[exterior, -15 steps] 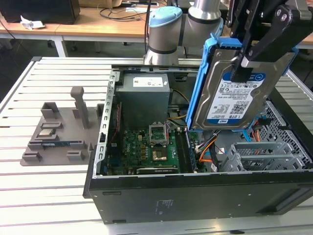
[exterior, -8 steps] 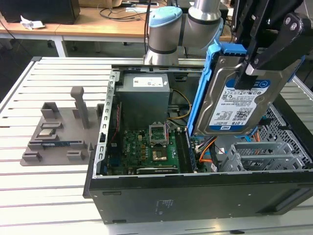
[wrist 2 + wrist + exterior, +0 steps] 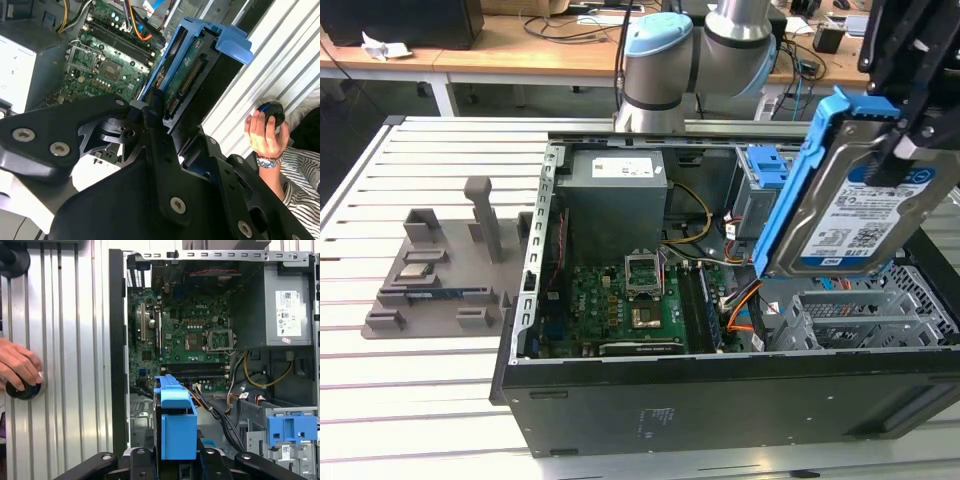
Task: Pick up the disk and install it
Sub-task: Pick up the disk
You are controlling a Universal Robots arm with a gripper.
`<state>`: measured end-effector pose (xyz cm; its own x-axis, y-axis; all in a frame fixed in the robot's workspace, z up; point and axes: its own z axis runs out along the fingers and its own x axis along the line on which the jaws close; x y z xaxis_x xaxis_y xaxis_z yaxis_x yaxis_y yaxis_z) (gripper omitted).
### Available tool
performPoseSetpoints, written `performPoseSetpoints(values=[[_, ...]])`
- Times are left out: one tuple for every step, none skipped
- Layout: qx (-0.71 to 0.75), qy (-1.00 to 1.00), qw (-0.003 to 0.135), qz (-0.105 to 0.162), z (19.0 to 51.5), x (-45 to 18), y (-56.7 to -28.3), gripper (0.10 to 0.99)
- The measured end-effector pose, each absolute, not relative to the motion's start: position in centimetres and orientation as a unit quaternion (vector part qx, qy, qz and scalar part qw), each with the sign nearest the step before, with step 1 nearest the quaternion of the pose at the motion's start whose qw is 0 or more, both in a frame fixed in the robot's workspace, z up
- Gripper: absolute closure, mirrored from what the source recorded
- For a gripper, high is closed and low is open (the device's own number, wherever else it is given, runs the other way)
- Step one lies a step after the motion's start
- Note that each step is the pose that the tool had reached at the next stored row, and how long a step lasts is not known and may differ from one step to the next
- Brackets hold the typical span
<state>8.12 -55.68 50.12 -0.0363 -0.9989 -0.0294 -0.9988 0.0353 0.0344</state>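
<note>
1. Exterior view. The black two-finger gripper (image 3: 903,140) is clamped on the flat silver-grey disk (image 3: 855,195), which has a white and blue label and blue plastic side rails. The disk hangs in the air, steeply tilted with its label facing the camera. It is above the exterior view's right end of the open black computer case (image 3: 720,405). Inside the case are a green motherboard (image 3: 625,300), a grey power supply box (image 3: 615,195) and a blue-topped grey drive cage (image 3: 763,190); in this picture the cage sits just beside the disk's rail. The case lies on a slatted aluminium table (image 3: 420,410). A grey plastic fixture tray (image 3: 430,285) sits well apart at the exterior view's left and holds a small square silver chip (image 3: 415,270).
2. Second wrist view. The gripper's jaws are closed against the disk, whose connector edge is visible. A person's hand (image 3: 262,132) rests on a black round knob (image 3: 272,112) on the table.
3. First wrist view. The disk's blue rail end sticks out from the gripper, over the case interior. The hand covers the knob outside the case wall.
</note>
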Motion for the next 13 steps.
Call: performPoseSetpoints(values=[[0.694, -0.719, 0.003, -0.024, 50.1, 9.0, -55.7, 0.722], [0.694, -0.719, 0.003, -0.025, 50.0, 9.5, -55.7, 0.722], [0.694, -0.719, 0.004, -0.026, 50.0, 10.0, -55.7, 0.722], [0.694, -0.719, 0.005, -0.027, 50.0, 10.7, -55.7, 0.722], [0.694, -0.719, 0.006, -0.028, 49.9, 11.3, -55.7, 0.722], [0.694, -0.719, 0.007, -0.030, 49.8, 11.7, -55.7, 0.722], [0.694, -0.719, 0.009, -0.031, 49.6, 12.3, -55.7, 0.722], [0.694, -0.719, 0.012, -0.034, 49.2, 13.1, -55.7, 0.722], [0.694, -0.719, 0.014, -0.036, 48.8, 13.8, -55.7, 0.722], [0.694, -0.719, 0.014, -0.036, 48.6, 14.0, -55.7, 0.722], [0.694, -0.719, 0.015, -0.036, 48.4, 14.2, -55.7, 0.722], [0.694, -0.719, 0.015, -0.037, 48.1, 14.4, -55.7, 0.722], [0.694, -0.719, 0.015, -0.037, 47.9, 14.6, -55.7, 0.722]])
